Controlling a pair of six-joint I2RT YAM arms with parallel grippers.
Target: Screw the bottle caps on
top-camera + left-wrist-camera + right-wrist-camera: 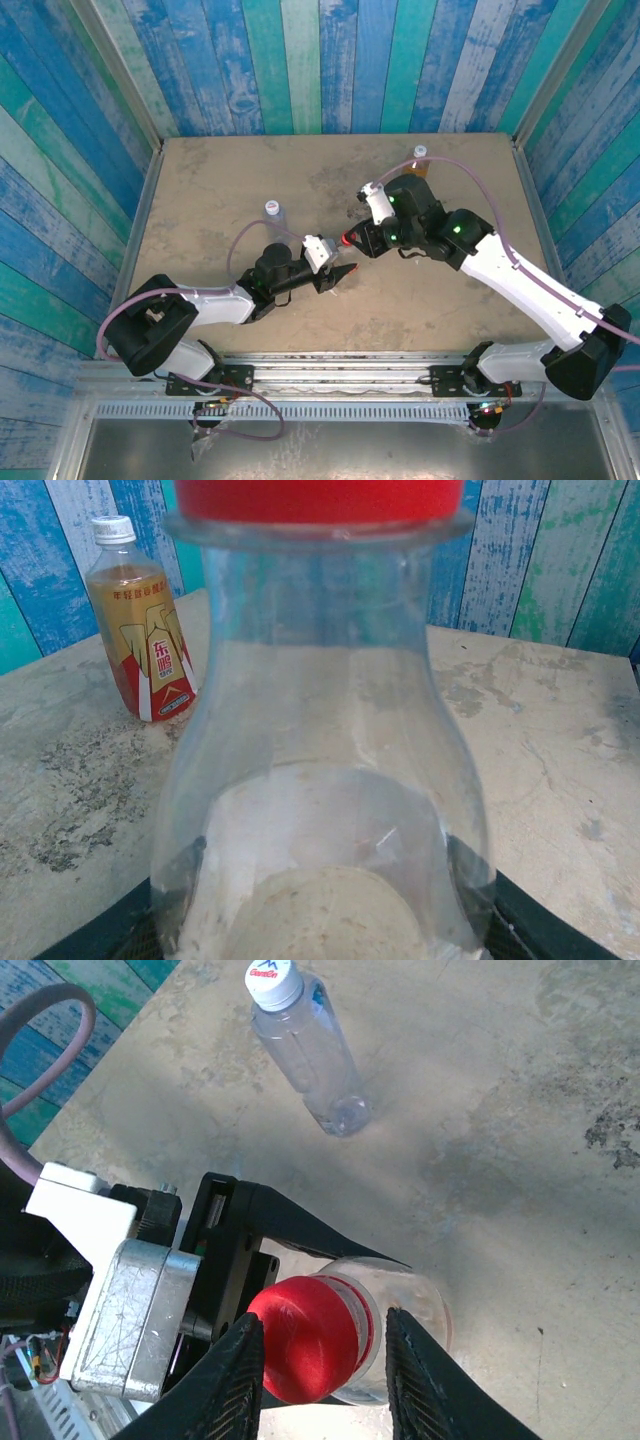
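Bluish bottle [318, 1065]: stands on the mottled table [210, 170], left of centre, well apart from both grippers, with a pale printed cap [272, 982] on its neck.
Left gripper [338, 272]: mid-table, its black fingers clamped around the lower body of a clear bottle [320, 730].
Clear bottle: held between the two arms, its neck end turned toward the right gripper. From the left wrist its glassy body looms close. I cannot make out a label.
Red cap [305, 1345]: sits on the clear bottle's neck, above the collar ring. How far it is threaded down I cannot tell.
Right gripper [322, 1318]: its two fingers are closing on the red cap, one on each side.
Amber bottle [145, 640]: upright near the far right edge of the table, with an orange label and a white cap [112, 528] on top.
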